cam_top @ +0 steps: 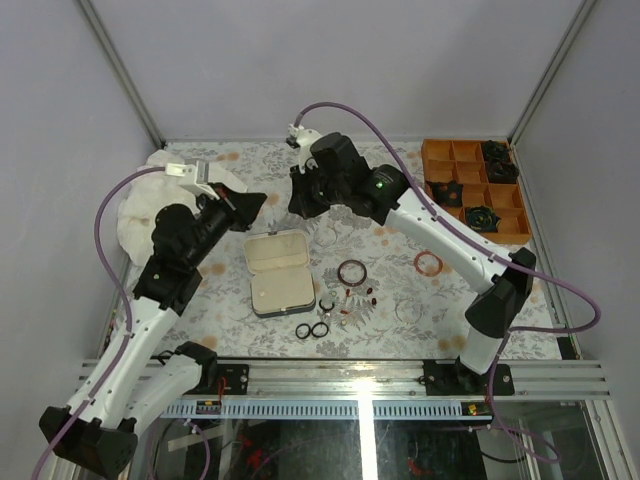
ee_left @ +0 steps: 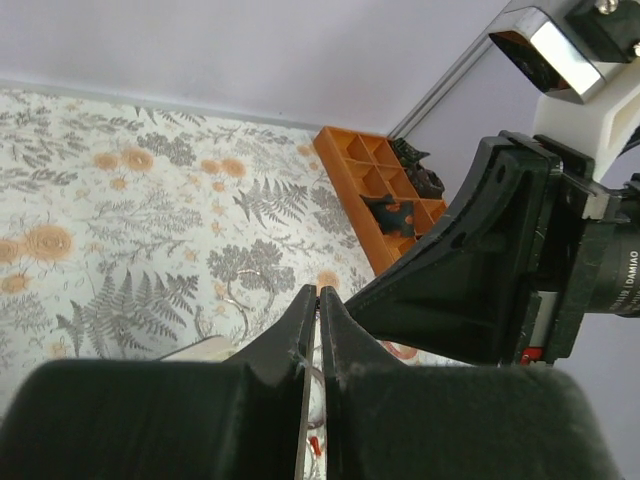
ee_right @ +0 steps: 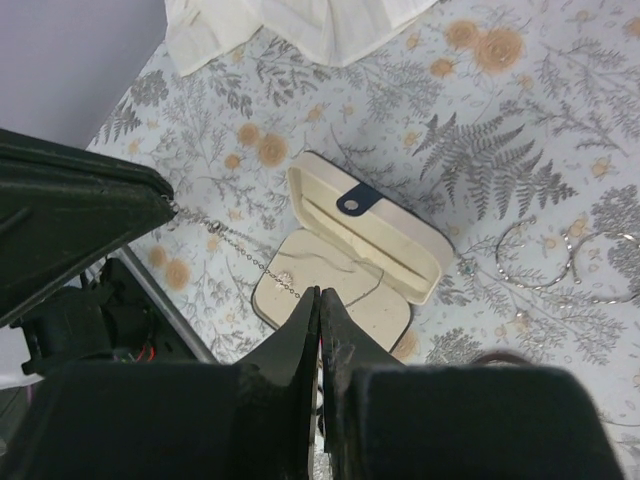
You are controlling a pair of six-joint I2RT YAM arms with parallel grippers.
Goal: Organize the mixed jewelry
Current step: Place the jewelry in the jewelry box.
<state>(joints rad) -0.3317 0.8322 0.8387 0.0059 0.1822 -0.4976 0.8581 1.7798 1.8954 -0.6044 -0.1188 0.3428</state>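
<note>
Right hand (ee_right: 318,293) pinches a thin chain (ee_right: 235,250) running to left hand (ee_right: 168,198).

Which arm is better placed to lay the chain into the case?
Right, probably: the right gripper holds the chain directly over the open case, while the left gripper holds the other end off to its side.

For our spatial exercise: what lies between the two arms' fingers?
A thin silver chain runs from the left fingers to the right fingers; the right wrist view shows it.
</note>
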